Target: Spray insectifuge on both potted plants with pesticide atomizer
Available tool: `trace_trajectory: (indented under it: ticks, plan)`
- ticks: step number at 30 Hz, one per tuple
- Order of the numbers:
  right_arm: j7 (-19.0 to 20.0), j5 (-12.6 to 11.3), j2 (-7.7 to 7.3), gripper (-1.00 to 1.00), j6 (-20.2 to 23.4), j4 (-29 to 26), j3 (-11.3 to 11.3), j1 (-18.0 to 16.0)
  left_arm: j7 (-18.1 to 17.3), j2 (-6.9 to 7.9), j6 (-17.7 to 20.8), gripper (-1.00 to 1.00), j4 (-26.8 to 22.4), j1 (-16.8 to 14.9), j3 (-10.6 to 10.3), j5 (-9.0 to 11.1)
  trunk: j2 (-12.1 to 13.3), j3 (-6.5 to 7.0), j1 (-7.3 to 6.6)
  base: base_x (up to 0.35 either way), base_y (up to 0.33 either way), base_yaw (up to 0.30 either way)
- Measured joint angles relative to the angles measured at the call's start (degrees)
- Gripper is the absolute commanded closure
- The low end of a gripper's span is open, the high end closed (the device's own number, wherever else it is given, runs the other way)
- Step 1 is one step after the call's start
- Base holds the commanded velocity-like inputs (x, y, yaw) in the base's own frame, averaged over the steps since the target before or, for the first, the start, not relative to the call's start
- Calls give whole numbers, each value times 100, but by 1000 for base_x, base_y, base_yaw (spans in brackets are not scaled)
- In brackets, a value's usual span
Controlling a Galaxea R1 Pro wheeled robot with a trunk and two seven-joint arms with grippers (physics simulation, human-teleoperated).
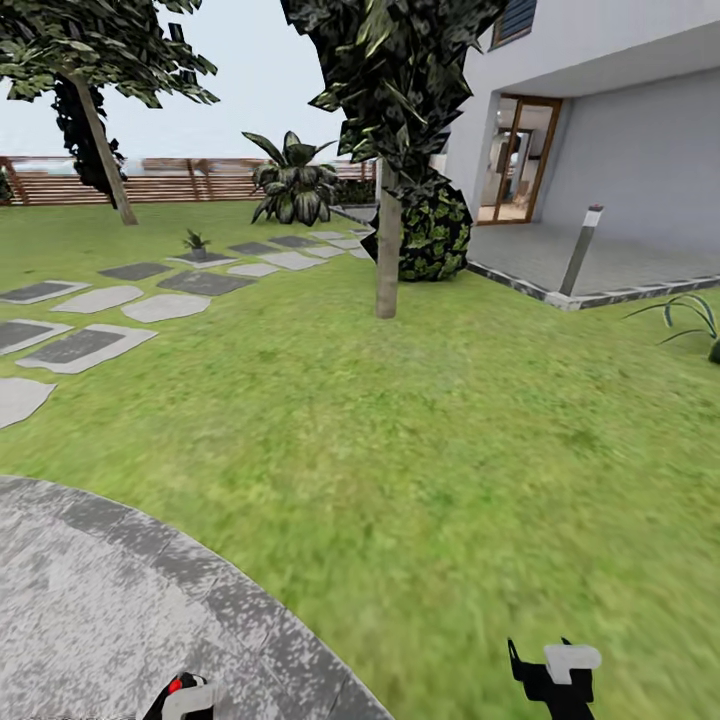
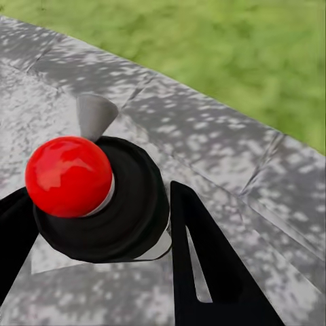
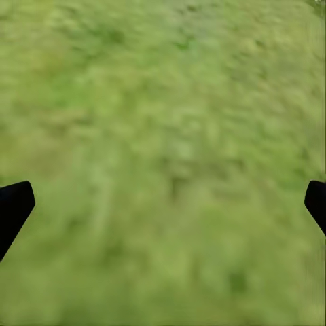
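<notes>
The pesticide atomizer [image 2: 129, 210] is seen from above in the left wrist view: a dark round body with a red ball on top and a grey nozzle tip. My left gripper [image 2: 95, 204] is shut on it, with a black finger on each side. The atomizer's red top [image 1: 175, 686] also peeks in at the lower edge of the head view, over the round grey patio [image 1: 90, 590]. One potted plant [image 1: 196, 241] stands far off among the stepping stones. A thin-leaved plant [image 1: 692, 315] sits at the right edge. My right gripper [image 1: 551, 677] hangs open over grass [image 3: 163, 204].
A tree trunk [image 1: 387, 262] and a dark bush [image 1: 432, 236] stand ahead on the lawn. Grey stepping stones [image 1: 85, 347] run along the left. A grey bollard lamp [image 1: 581, 250] marks the house terrace at right. A brown fence [image 1: 170, 180] closes the back.
</notes>
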Motion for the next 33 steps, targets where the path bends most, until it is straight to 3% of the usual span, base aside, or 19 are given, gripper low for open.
trace_trajectory:
  ticks: [7, 23, 33]
  plan:
    - [2, -11, 2, -100, 2, 0, 0, 0, 1, 0, 0, 100, 2, 0, -3, -10, 0, 6, 0, 0, 0, 66]
    - [-3, -3, 27, -100, 4, 1, -1, -1, -23, 0, 5, 100, -6, 1, -4, 15, 0, 77, 0, 1, 0, 234]
    - [-9, 5, 83, -100, 4, 8, -1, 0, -64, 1, 6, 100, -8, 1, -16, 57, 0, 131, -3, 262, 49, 236]
